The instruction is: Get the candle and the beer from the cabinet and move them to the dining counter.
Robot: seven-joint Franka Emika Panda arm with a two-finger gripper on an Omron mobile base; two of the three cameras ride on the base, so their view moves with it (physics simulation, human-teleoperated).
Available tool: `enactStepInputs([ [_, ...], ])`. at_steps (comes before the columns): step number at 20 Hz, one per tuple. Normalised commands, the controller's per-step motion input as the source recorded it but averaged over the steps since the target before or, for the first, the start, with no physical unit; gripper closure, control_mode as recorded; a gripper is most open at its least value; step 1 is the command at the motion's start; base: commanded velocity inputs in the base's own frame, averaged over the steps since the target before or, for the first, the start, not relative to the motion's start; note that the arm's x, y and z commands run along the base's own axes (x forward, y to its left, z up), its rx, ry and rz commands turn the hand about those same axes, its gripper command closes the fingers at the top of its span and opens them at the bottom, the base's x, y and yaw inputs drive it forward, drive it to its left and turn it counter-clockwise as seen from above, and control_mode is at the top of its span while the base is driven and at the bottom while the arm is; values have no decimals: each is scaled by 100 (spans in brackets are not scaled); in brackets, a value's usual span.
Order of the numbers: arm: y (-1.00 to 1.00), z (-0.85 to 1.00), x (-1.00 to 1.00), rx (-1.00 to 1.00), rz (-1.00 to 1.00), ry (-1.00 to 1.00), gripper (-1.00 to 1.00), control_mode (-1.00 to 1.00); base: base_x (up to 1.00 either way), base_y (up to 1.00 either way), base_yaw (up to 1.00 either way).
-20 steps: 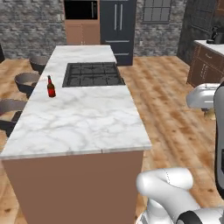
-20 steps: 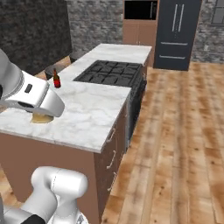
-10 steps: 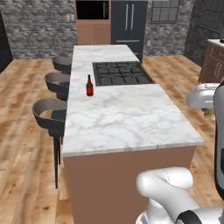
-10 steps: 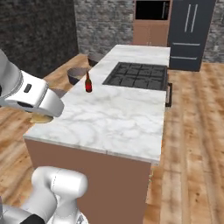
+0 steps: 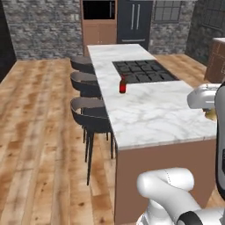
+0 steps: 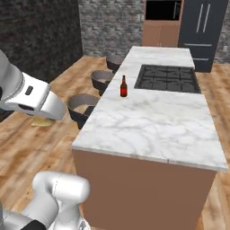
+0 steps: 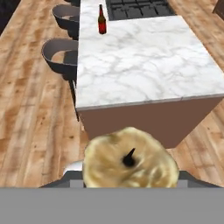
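The candle [image 7: 130, 162], a short gold-tan cylinder with a dark wick, sits right in front of the hand camera, with my gripper [image 6: 43, 118] shut on it. From the side the candle [image 6: 42, 122] hangs under the white hand, above the wooden floor and short of the dining counter [image 6: 148, 121]. The candle [image 5: 212, 114] also peeks out at the right edge by the counter's near corner. The beer [image 6: 123, 86], a dark brown bottle with a red label, stands upright on the dining counter [image 5: 149, 110] beside the black cooktop [image 5: 143, 71]. The cabinet is just in view at the right edge.
Three dark bar stools [image 5: 91, 112] line the counter's left side. A dark fridge [image 5: 135, 19] and a wall oven [image 5: 99, 9] stand against the stone back wall. Wooden floor [image 5: 39, 132] spreads wide on the left.
The whole picture has shifted, so the base has driven around the counter's near end and the stools have come into view. The candle stays in my gripper; the beer has not moved.
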Motion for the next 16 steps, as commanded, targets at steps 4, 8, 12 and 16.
enactStepInputs([
  [4, 0, 0, 0, 0, 0, 0, 100, 100, -2, 100, -29],
  [8, 0, 0, 0, 0, 0, 0, 100, 100, 0, 100, -32],
  [12, 0, 0, 0, 0, 0, 0, 100, 100, 0, 100, -40],
  [16, 0, 0, 0, 0, 0, 0, 100, 100, 0, 100, -50],
])
